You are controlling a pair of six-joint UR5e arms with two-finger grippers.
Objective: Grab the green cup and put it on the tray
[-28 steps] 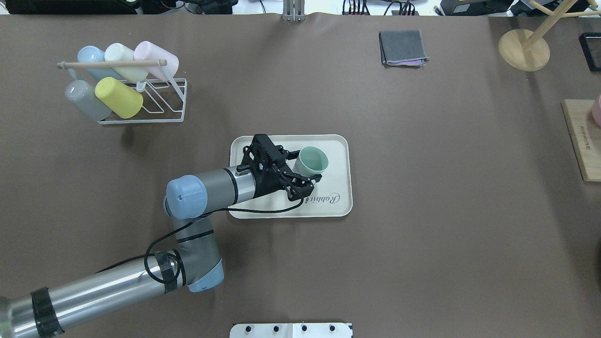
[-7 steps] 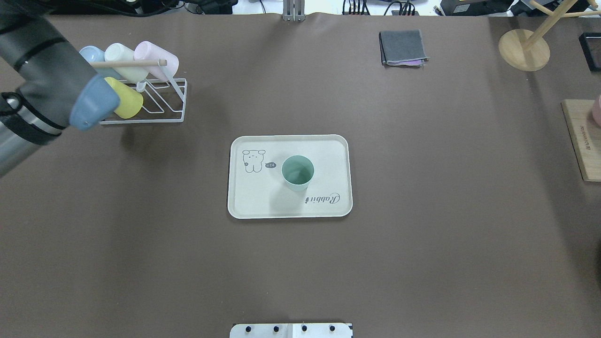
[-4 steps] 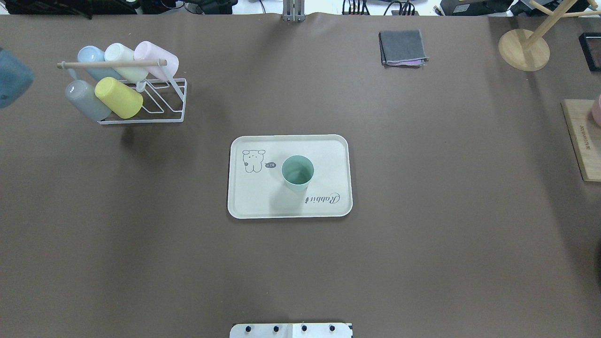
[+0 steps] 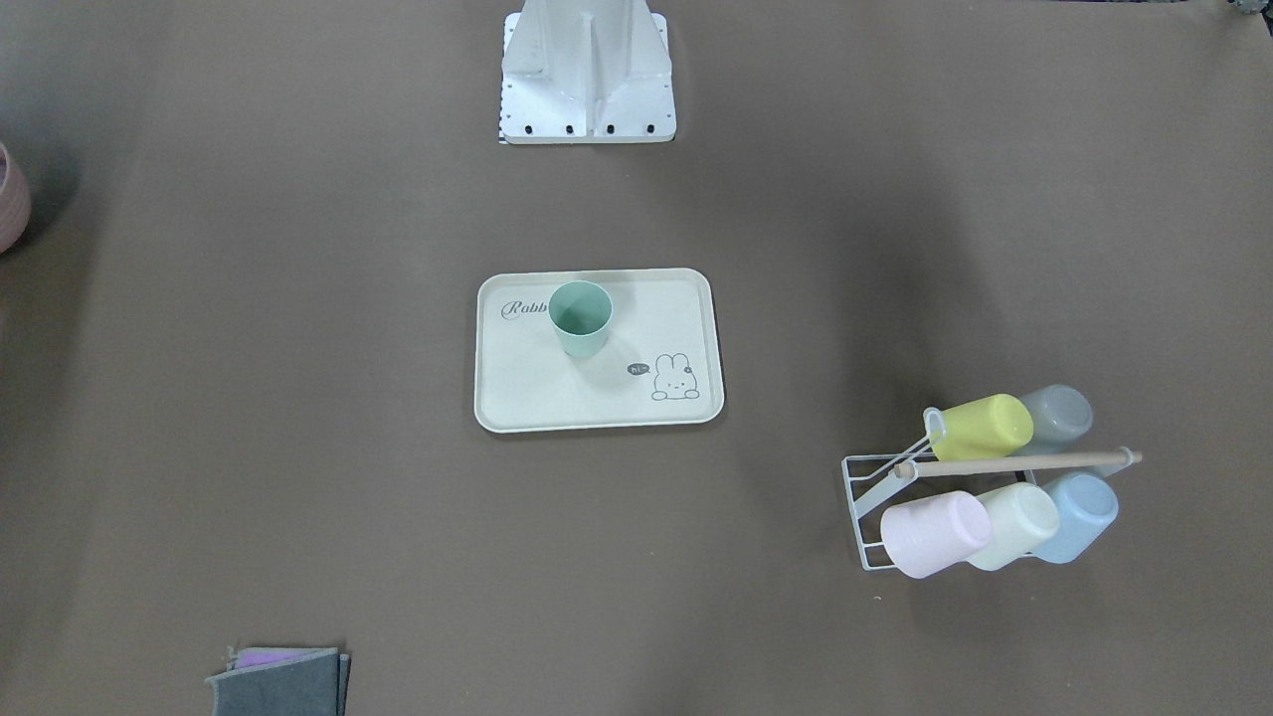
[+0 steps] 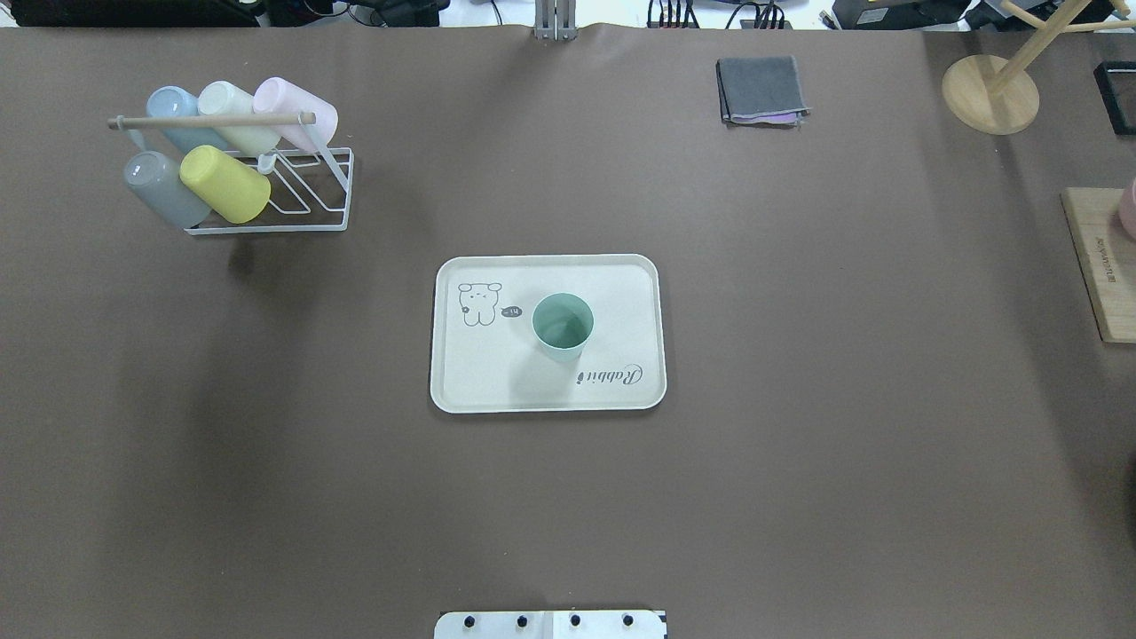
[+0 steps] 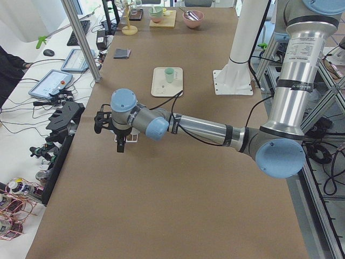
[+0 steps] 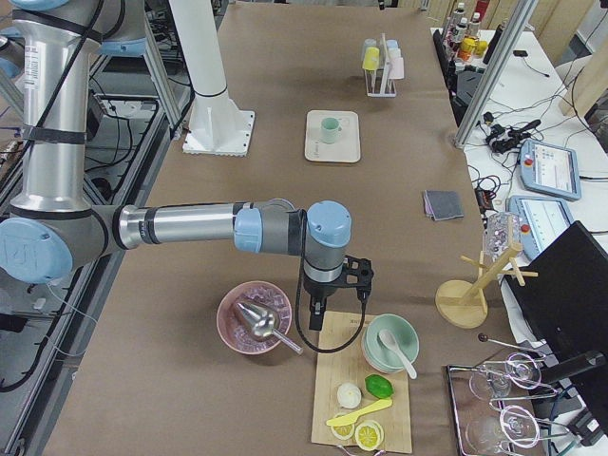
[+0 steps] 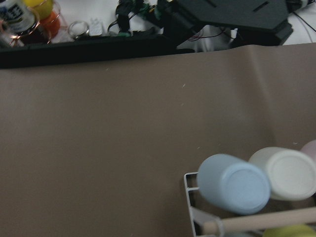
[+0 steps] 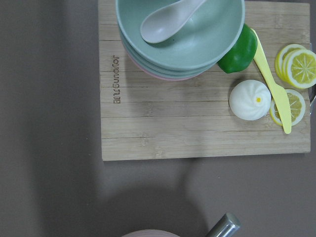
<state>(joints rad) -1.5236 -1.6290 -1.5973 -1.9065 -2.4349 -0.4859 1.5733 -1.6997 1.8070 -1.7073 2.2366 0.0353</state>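
Overhead exterior shows the cup (image 5: 563,326) standing upright, mouth up, on the tray (image 5: 479,377) at the centre of the frame. It is right of the bunny drawing and just above the "Rabbit" script. It sits well inside the rim on every side, and nothing touches it. No arm appears in this view or in the front-facing one.

From that, the placing looks done, and the step you have in hand is parking the arms. In the exterior left view the left gripper (image 6: 119,144) hangs above the table at left-middle of the frame. Its wrist camera looks down on the rack (image 5: 266,191), with the blue cup (image 8: 234,184) at lower right. In the exterior right view the right gripper (image 7: 321,302) hangs over the board (image 7: 366,380), low in the frame and beside the pink bowl (image 7: 255,318). Neither wrist camera shows any fingers, but both pairs are open.

To do this well, lift the left arm straight up before any sideways move, so it doesn't clip the rack's rod (image 5: 209,121) or the cups under it. Keep both arms away from the tray, since a light plastic cup would likely tip at a nudge. Confirm in the overhead view that the cup is upright before you call it done.
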